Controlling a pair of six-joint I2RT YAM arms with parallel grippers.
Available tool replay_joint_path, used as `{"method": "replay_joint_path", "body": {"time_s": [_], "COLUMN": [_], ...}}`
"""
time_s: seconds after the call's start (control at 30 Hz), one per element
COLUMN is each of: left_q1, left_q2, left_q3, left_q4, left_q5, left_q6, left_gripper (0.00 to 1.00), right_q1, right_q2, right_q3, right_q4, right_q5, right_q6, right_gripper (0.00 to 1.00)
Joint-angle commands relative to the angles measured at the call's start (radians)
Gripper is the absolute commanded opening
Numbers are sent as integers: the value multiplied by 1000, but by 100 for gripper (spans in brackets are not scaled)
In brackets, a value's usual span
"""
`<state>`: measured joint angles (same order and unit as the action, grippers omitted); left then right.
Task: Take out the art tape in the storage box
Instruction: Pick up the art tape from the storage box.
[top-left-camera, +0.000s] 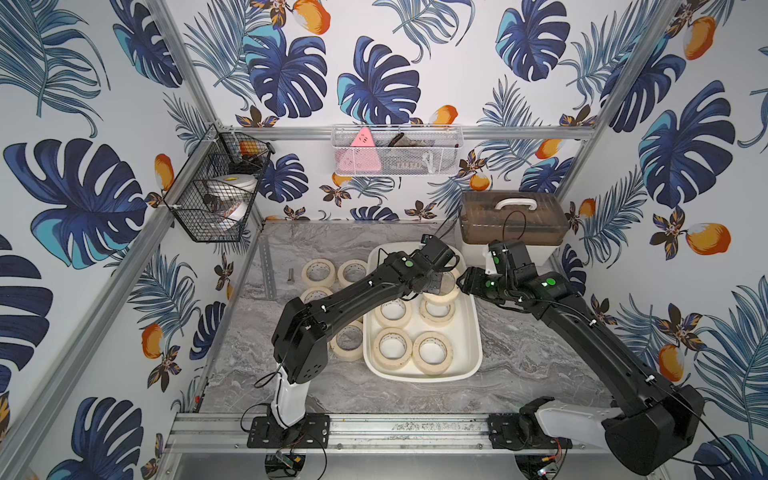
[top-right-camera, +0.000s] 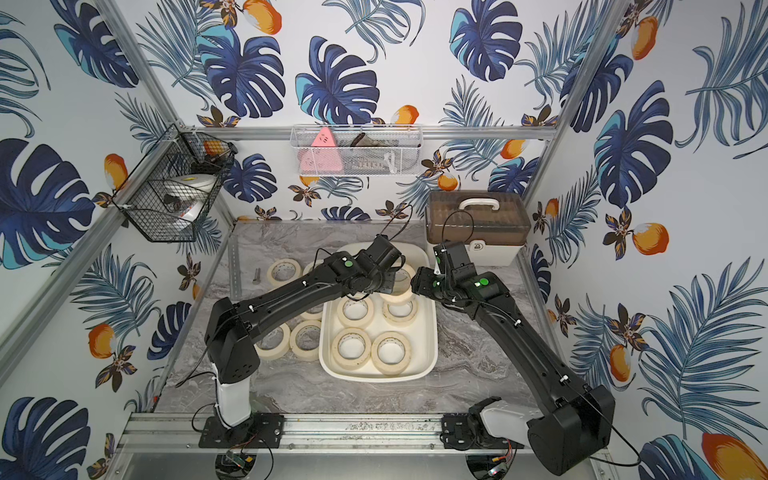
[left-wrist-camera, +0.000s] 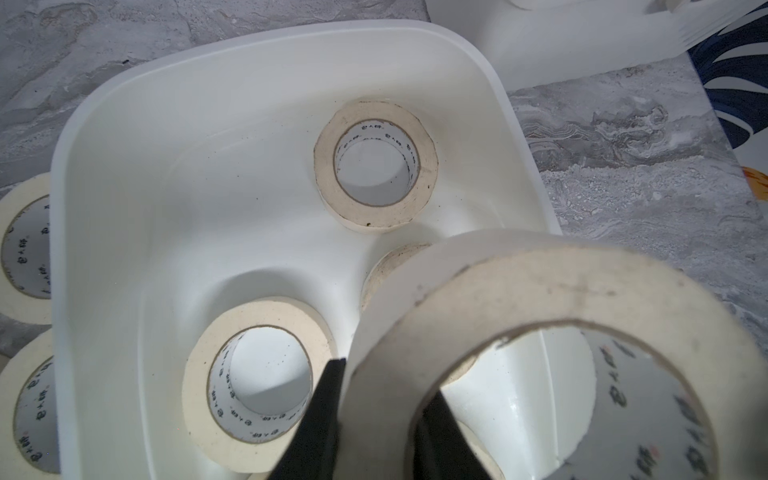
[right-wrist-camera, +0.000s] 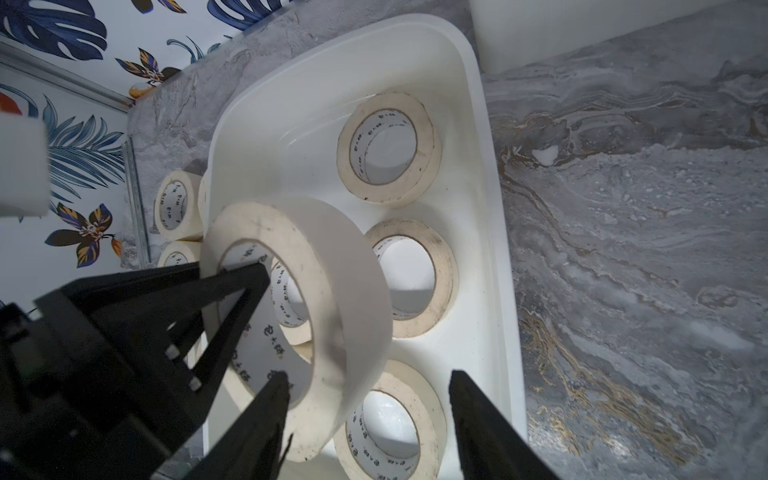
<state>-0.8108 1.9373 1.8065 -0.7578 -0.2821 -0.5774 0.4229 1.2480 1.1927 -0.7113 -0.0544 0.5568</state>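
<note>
Dark printed characters ring the inside of each art tape (left-wrist-camera: 374, 132) core. None is sharp enough to read.

Both top views give me the whole scene from high overhead, wrist views close in, sharing the storage box (left-wrist-camera: 187, 166).

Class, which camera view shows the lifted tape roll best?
Right wrist view: the lifted tape roll shows nearly whole, pinched by the left gripper. The left wrist view crops it; in both top views arms largely hide it.
</note>
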Motion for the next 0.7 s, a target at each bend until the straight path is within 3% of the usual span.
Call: {"method": "replay_joint_path", "body": {"time_s": [0.0, 0.2, 0.53, 0.67], "left_q1": [-11, -27, -27, -27], "left_q2": [5, 31, 41, 35], "left_q3": [19, 62, 66, 51], "left_q4": [-10, -31, -57, -42], "left_q5": [3, 21, 26, 66], "left_q6": [-16, -22, -27, -27], "left_gripper": [7, 8, 10, 16], "right_q1": [-2, -7, -9, -9], "right_q2": [21, 86, 166, 182], "right_q3": [13, 9, 23, 33], "right_q4": [44, 79, 112, 100], "right_q5": [-10, 19, 39, 49], "right_q6": [-17, -38, -63, -72], "right_gripper": [64, 59, 35, 25]}}
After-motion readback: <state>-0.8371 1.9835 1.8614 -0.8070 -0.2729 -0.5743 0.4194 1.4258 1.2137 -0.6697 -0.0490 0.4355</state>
